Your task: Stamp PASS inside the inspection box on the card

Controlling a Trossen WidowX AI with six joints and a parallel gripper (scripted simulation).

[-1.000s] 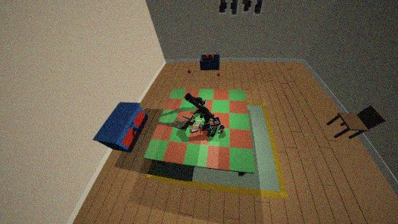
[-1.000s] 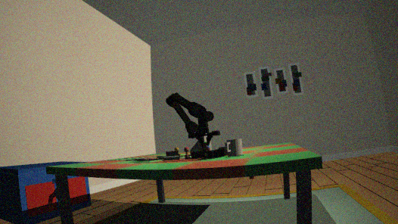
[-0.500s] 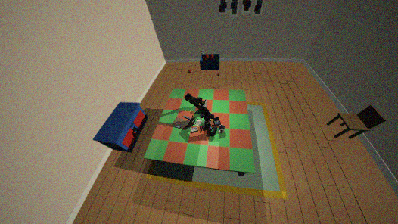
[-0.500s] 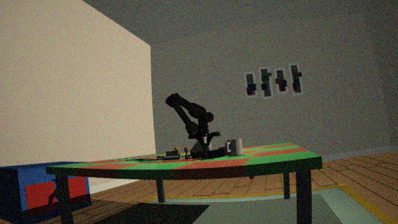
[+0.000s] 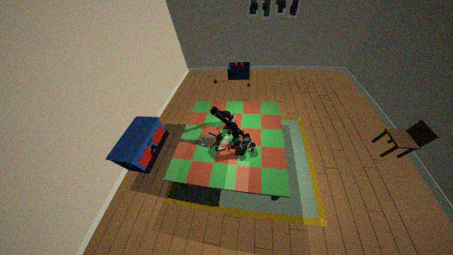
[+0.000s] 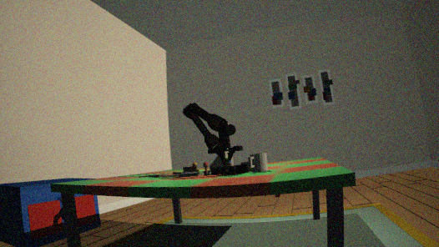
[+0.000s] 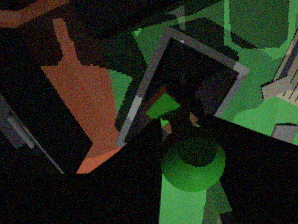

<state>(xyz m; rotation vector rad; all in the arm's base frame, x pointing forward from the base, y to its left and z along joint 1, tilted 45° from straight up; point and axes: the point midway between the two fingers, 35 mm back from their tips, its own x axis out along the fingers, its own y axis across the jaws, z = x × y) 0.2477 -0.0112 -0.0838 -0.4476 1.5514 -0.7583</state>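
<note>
My gripper (image 7: 181, 124) is shut on a stamp with a round green knob (image 7: 193, 175). In the wrist view the stamp's lower part shows dimly past the knob, over the near side of the ink pad (image 7: 134, 107), a grey-rimmed tray with a dark inside. Whether the stamp touches the pad is too dark to tell. A small green patch shows inside the tray. Part of the pale card (image 7: 291, 89), with dark lines, shows at the right edge; its inspection box cannot be made out. The stamp's printing face is hidden.
A dark box-like thing (image 7: 19, 131) with grey strips lies at the left of the wrist view. A red-topped handle (image 6: 205, 167) and a tan-topped one (image 6: 194, 165) stand left of the arm base. A pale grey cylinder (image 6: 261, 162) stands right of it on the checkered table (image 5: 276, 181).
</note>
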